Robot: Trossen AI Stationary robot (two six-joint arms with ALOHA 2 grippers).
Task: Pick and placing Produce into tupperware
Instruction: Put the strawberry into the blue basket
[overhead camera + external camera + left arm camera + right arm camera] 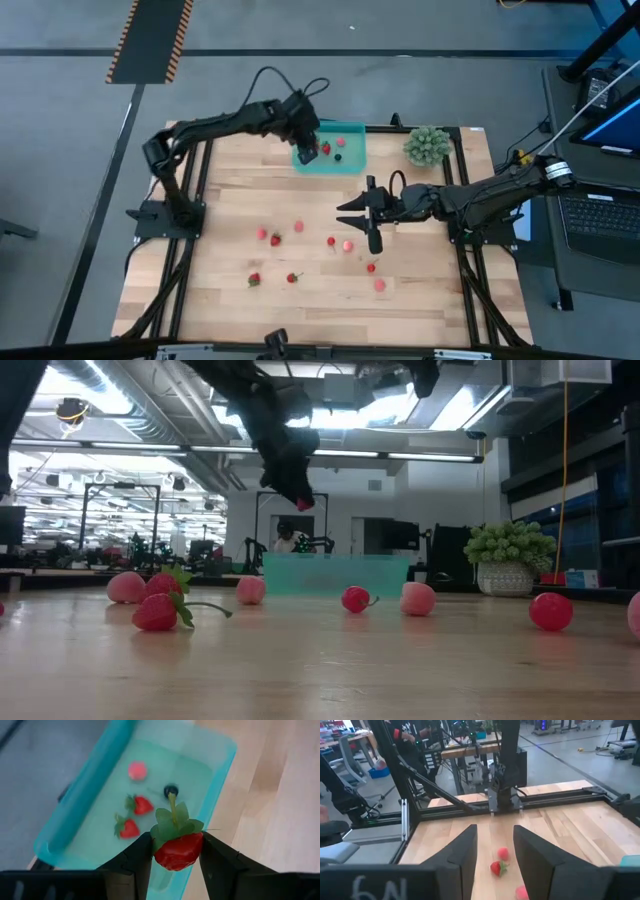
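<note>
Left tool [176,852] holds strawberry [178,851] above tupperware [95,790].

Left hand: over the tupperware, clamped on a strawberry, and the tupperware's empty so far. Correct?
Not empty. The left wrist view shows the tupperware already holding two strawberries, a pink piece and a dark berry. The rest stands: the left hand is above the tupperware, shut on a green-topped strawberry.
</note>
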